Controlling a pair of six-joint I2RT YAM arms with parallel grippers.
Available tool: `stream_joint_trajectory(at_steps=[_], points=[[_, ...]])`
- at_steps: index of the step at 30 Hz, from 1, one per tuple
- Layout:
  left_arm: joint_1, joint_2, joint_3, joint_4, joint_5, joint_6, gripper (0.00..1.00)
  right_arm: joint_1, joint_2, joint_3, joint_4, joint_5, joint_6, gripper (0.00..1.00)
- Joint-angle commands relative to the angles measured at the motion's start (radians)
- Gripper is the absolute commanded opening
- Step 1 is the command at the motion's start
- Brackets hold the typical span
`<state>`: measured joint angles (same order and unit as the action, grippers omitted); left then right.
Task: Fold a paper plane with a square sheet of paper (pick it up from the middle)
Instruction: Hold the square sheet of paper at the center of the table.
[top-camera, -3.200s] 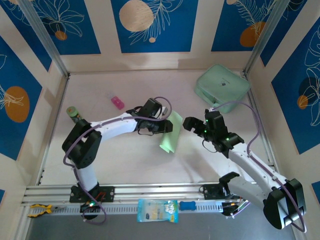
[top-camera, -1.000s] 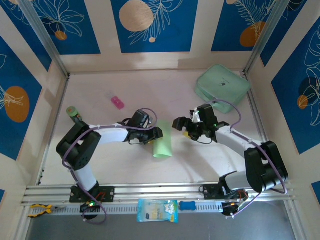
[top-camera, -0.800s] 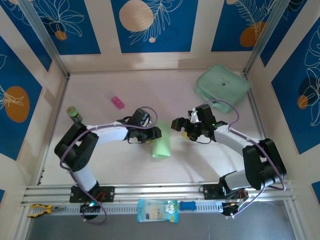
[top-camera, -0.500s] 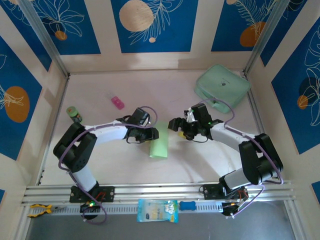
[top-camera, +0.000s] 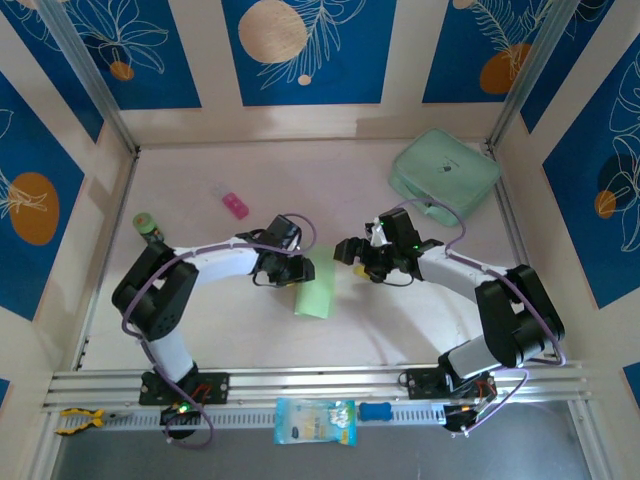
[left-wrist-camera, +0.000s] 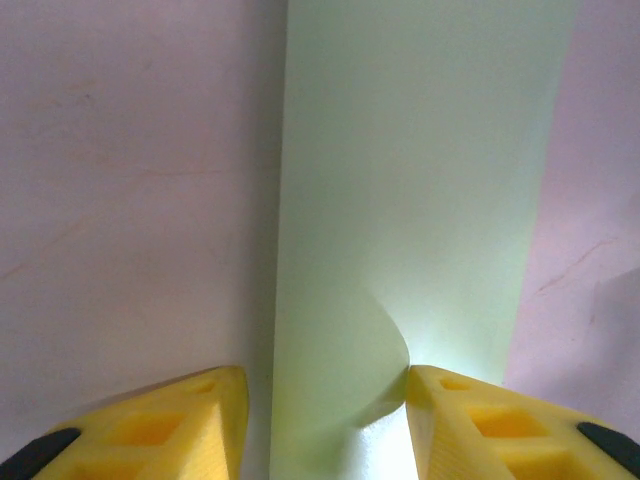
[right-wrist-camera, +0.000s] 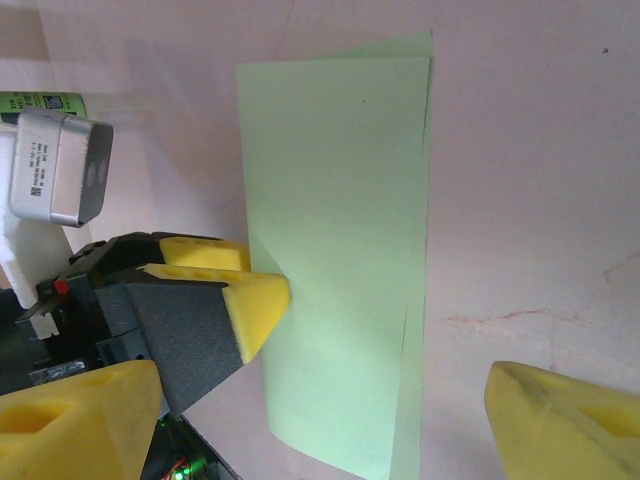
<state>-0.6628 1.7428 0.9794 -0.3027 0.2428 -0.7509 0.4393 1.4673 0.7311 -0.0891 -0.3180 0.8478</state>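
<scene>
The left gripper (left-wrist-camera: 325, 378) has its yellow fingers (left-wrist-camera: 190, 420) partly apart, straddling the left long edge of the square sheet of paper (left-wrist-camera: 420, 150); it seems set there to steady that edge against the counter (top-camera: 250, 330) rather than to clamp it; a small flap curls up beside one finger, and I cannot tell whether the pad touches it; the sheet lies mid-counter between the two arms, folded lengthwise into a narrow strip, its layers slightly offset along one long edge; the right gripper (right-wrist-camera: 320, 380) hovers over the strip from the opposite side, jaws wide and holding nothing, probably placed to press the crease or lift a corner; the mint case (top-camera: 445, 172) sits well apart, far right.
</scene>
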Motion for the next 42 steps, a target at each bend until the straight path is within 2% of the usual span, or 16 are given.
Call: stream_joint_trajectory(at_steps=[1, 14, 37, 42], points=[[0.011, 0.022, 0.033, -0.054, -0.023, 0.012, 0.46, 0.007, 0.019, 0.019, -0.001, -0.004, 0.010, 0.84], [0.009, 0.058, 0.040, -0.024, -0.022, -0.040, 0.54, 0.007, 0.021, 0.017, -0.007, 0.000, 0.011, 0.84], [0.007, 0.118, 0.064, -0.074, -0.040, -0.025, 0.53, 0.009, 0.013, 0.005, -0.017, 0.009, 0.012, 0.85], [0.002, 0.124, 0.078, -0.123, -0.087, -0.026, 0.55, 0.009, 0.010, 0.004, -0.020, 0.010, 0.012, 0.85]])
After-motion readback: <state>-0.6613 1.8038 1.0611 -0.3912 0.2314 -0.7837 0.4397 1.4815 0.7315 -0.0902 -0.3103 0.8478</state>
